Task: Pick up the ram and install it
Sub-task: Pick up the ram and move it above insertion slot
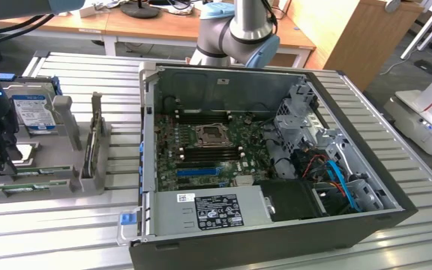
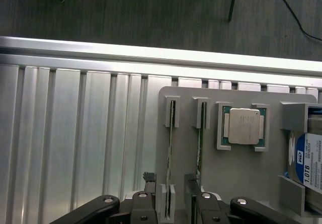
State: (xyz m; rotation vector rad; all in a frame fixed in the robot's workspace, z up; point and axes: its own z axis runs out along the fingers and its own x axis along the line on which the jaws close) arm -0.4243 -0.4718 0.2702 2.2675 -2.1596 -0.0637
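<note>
Between the wide-apart, empty jaws of your gripper (image 2: 170, 206), the ram (image 2: 170, 143) stands on edge in its grey holder (image 2: 241, 173), its long axis running crosswise to their closing line.

- The claw (image 2: 169, 183) is cut by the wrist view's edge; just its finger ends and black links show.
- The ram (image 2: 171, 133) stands edge-on in its grey holder (image 2: 241, 178), label and chips hidden.
- The hard drive (image 2: 308, 164) runs off the frame's edge.
- Print on the power supply label (image 1: 208, 209) is too small to read.
</note>
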